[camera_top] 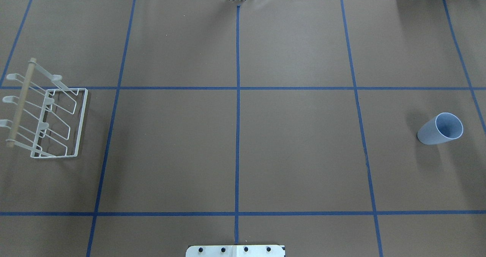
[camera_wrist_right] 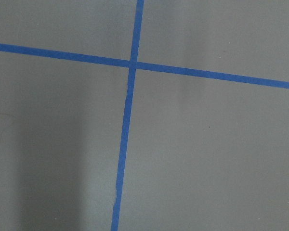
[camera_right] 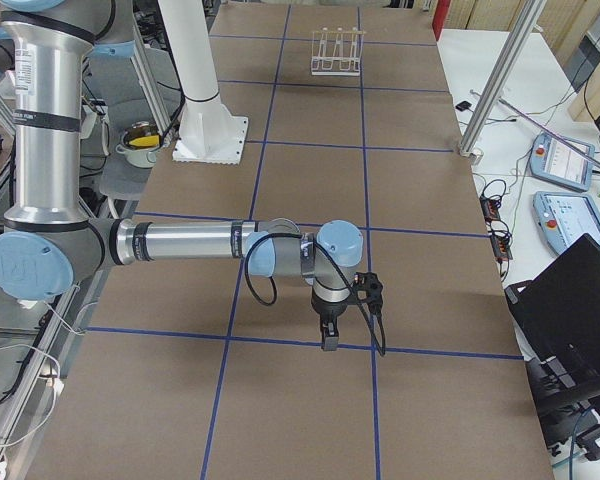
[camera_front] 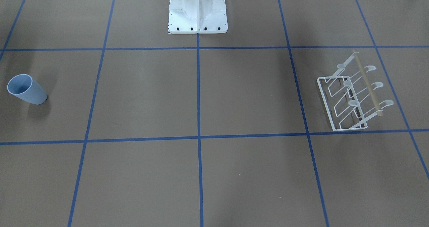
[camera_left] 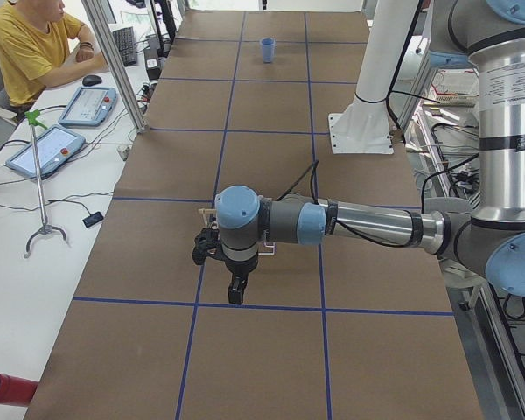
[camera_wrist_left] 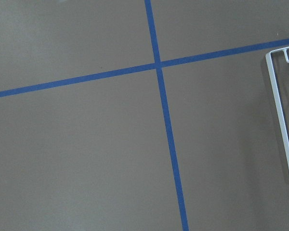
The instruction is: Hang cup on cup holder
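Cup first, Mara: where does it sit?

Far out on the right side of the robot's base, Jon. It stands mouth up on the brown worktop, with nothing touching it.

And the cup holder?

Just as far from the base, but on its left side, well apart from the cup. Its prongs are all bare.

Hands?

The left hand hangs above the worktop on the base's left, and its wrist view catches the edge of the holder's frame. The right hand hangs on the base's right, and its wrist view shows only taped worktop, no cup. I cannot tell whether either is wide or narrow, because only the side views show them. Neither has the cup.

So what could go wrong?

I'd judge the grasp first. The cup is smooth, tapered and has no handle, so a squeeze near the rim could let it slide out or knock it over.

Then?

The cup must travel from the base's right side to its left, and a pass between the hands adds a chance of dropping it.

At the holder?

The cup has to be turned mouth down over a prong. If the rim catches the prong tip or the wooden dowel, I'd expect the light wire frame to slide or tip.
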{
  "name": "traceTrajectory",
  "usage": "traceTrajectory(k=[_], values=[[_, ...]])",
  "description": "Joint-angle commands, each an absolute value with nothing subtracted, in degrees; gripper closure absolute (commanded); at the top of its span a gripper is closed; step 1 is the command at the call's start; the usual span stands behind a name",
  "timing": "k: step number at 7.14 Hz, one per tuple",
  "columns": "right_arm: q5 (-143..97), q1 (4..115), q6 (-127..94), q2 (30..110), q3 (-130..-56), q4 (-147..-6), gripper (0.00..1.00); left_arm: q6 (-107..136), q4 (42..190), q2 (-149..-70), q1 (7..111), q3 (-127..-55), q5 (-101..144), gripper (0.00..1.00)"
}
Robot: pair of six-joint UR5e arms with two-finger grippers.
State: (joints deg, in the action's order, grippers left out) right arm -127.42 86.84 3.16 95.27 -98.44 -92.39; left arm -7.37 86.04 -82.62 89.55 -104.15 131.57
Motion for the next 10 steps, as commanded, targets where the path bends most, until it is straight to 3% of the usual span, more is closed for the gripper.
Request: traceTrajectory(k=[1,10], values=[[-127.4,86.8,3.2,95.2,-98.5,-92.4,0.00,-7.4,86.5,-82.5,89.6,-104.6,131.6,0.01],[-136.7,82.0,3.3,89.9,-105.1,-89.3,0.00,-7.0,88.4,-84.8,89.6,-105.3,131.6,0.01]])
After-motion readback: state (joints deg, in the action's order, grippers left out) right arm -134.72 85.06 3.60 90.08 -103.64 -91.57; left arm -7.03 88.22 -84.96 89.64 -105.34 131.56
